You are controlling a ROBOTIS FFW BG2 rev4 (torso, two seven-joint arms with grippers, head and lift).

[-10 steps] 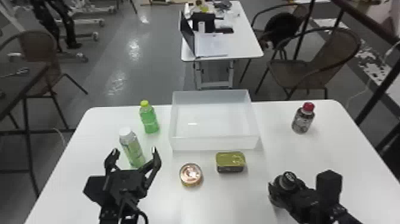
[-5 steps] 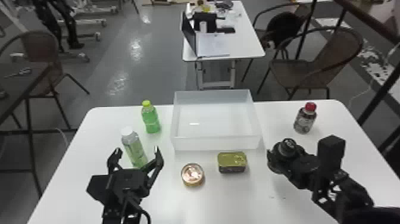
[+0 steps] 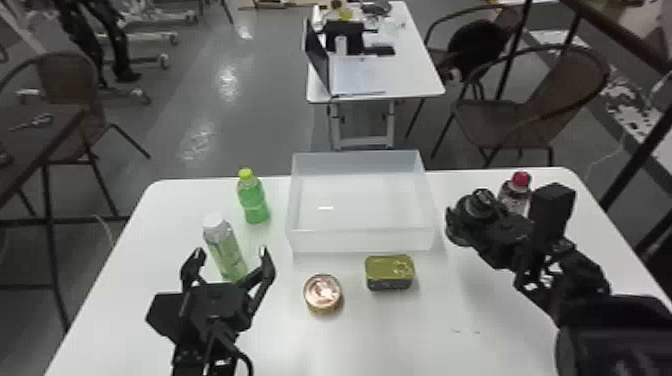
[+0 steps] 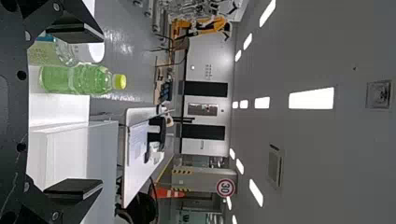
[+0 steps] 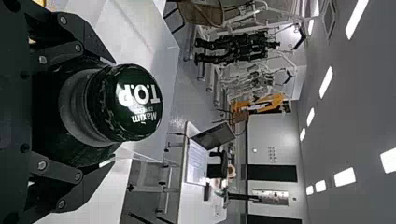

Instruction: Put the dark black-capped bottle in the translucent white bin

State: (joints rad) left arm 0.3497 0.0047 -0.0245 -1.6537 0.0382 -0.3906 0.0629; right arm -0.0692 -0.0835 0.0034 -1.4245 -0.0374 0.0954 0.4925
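- The head view shows the right hand point(image 3: 467, 220), closed around the black-capped bottle point(image 3: 483, 200) from two sides, just to the right of the translucent white bin point(image 3: 362, 241) and outside it.
- The right wrist view gives the closer look: the bottle's wide, very dark cap point(image 5: 133, 102) with pale print, its grey neck ring, and the two fingers at the bottle's sides.
- The head view shows the left hand point(image 3: 231, 254) with fingers spread, on the left of the surface point(image 3: 400, 340); no thing is between its fingers in the left wrist view, where they stand wide apart.
- The head view gives the order of the other things: a green bottle with yellow cap point(image 3: 254, 200) upright to the left of the bin, a white-capped bottle point(image 3: 222, 242) nearer, a round can point(image 3: 323, 294) and a rectangular tin point(image 3: 390, 272) on the near side of the bin, and a red-capped bottle point(image 3: 520, 181) at far right.
- The left wrist view shows the clear upper part of the white-capped bottle beside the green one.
- In the right wrist view, the body of the held bottle is hard to separate from the dark fingers.
- In the head view, the right hand and its arm hide part of the red-capped bottle.
- The near end of the surface is cut off.
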